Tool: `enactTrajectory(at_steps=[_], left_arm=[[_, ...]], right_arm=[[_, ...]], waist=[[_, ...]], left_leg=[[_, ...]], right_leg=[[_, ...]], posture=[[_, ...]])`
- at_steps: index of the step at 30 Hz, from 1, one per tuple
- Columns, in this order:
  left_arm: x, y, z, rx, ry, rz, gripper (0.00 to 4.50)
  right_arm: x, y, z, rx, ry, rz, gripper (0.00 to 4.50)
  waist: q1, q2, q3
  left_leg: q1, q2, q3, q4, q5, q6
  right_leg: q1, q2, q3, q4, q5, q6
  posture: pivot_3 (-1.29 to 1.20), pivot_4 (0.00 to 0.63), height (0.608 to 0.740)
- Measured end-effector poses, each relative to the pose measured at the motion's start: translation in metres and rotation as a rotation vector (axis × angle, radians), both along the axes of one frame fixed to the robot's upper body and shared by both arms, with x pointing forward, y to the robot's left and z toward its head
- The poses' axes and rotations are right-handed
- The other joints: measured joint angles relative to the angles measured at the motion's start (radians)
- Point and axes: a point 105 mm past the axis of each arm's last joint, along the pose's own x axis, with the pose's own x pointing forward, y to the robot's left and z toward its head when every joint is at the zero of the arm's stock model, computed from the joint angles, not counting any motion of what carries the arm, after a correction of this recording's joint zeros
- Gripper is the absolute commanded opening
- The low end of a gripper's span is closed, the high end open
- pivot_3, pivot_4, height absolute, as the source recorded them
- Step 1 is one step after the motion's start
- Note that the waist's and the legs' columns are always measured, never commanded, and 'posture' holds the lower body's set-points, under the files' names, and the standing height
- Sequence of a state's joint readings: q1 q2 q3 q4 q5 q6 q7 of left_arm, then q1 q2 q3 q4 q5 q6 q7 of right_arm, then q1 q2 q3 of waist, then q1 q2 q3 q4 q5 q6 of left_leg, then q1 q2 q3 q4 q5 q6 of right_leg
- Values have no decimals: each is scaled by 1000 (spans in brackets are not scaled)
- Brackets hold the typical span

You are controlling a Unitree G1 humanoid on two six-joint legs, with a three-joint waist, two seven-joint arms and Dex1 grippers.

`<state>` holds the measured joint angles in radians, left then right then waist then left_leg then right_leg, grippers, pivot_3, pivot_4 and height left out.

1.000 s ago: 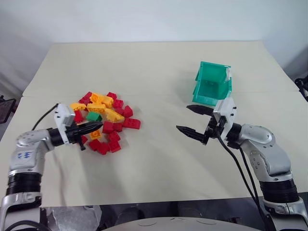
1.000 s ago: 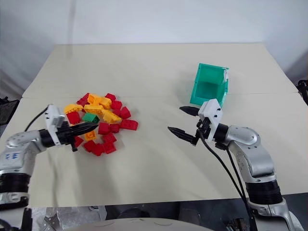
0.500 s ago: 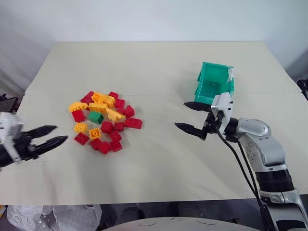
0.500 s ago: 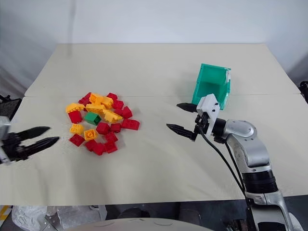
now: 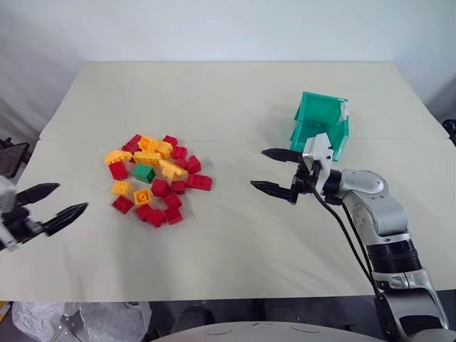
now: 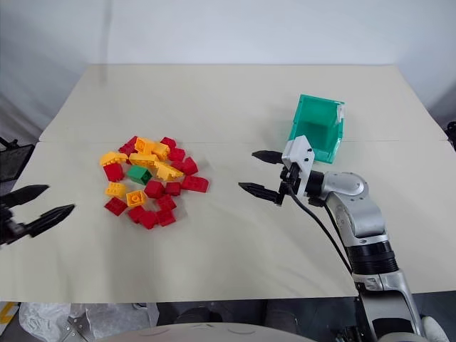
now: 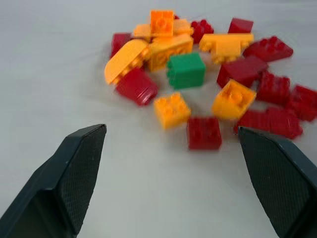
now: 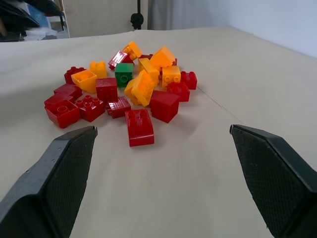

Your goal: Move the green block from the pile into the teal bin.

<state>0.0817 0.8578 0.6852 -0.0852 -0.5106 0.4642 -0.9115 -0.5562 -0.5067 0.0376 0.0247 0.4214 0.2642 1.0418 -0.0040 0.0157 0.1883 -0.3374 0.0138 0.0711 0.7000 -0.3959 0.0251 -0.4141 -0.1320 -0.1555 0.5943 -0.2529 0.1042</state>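
Well, teal bin [image 5: 322,128] holds nothing visible; green block [image 5: 143,172] in pile [image 5: 157,178].

green block [image 7: 185,70]: plastic, we'd say smooth with a slight sheen, studs on top
pile [image 5: 155,178]: red and yellow-orange bricks, same hard shiny plastic as far as we can see
teal bin [image 5: 320,128]: smooth plastic, a bit see-through at the walls
table [image 5: 235,92]: matt cream covering, looks like cloth or paper to us, with a crease across
fingers [image 8: 64,173]: black, matt, fine cross-hatched grip texture on the pads
right arm [image 5: 370,206]: silver-grey, satin finish
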Motion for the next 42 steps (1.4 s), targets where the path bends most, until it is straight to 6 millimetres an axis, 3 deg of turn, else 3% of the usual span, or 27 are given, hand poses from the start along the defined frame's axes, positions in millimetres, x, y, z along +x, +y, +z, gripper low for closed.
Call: enactTrajectory(at_steps=[4, 9, 18, 23, 28, 31, 37, 42], left_arm=[[32, -29, -15, -24, 71, 14, 4487], [74, -63, -15, 31, 141, -37, 4487], [124, -67, -18, 64, 313, 50, 4487], [137, -76, -27, 130, 366, 13, 4487], [146, -81, -26, 233, 384, -27, 3388], [152, -85, -26, 234, 365, -43, 2499], [150, -89, -20, 136, 258, -109, 2449], [130, -93, 13, -48, 16, -276, 2449]], right_arm=[[1, 0, -1, -1, 1, -7, 4500], [-2, -1, -4, 5, 1, -27, 4500], [-11, -9, -15, 17, 10, -101, 4500], [-14, -14, -15, 24, 6, -143, 4500], [-16, -14, -13, 24, -3, -151, 4500], [-15, -14, -13, 26, -2, -158, 4500], [-15, -17, -12, 13, -6, -167, 4500], [-15, -23, -9, 8, -17, -183, 4500]], waist=[[0, 0, 0], [6, 0, 0], [0, -1, 0], [5, -1, 0], [13, -1, 0], [20, -1, 0], [20, -2, 0], [8, -3, 1]], left_leg=[[0, 0, 0, 0, 0, 0], [-1, -2, 0, 1, 0, 0], [-1, -3, 9, 0, 1, -1], [-1, -3, 10, 0, 1, -2], [0, -3, 10, 2, 1, -2], [1, -3, 10, 3, 2, -3], [-1, -2, 10, 3, 3, -3], [-5, 0, 8, 3, 3, -3]], right_leg=[[0, 1, 0, 0, 0, 0], [0, 1, 0, 1, 0, 0], [-1, 6, 0, -1, 0, 0], [0, 7, 0, -1, 0, 0], [1, 6, 1, 0, 0, 0], [2, 6, 2, 2, 0, 0], [0, 6, 2, 2, 0, 0], [-2, 4, -1, 1, 0, 0]], posture=[[0, 150, 740], [0, 150, 740], [0, 150, 740], [0, 150, 740], [0, 150, 740], [0, 150, 740], [0, 150, 740], [0, 150, 740]])
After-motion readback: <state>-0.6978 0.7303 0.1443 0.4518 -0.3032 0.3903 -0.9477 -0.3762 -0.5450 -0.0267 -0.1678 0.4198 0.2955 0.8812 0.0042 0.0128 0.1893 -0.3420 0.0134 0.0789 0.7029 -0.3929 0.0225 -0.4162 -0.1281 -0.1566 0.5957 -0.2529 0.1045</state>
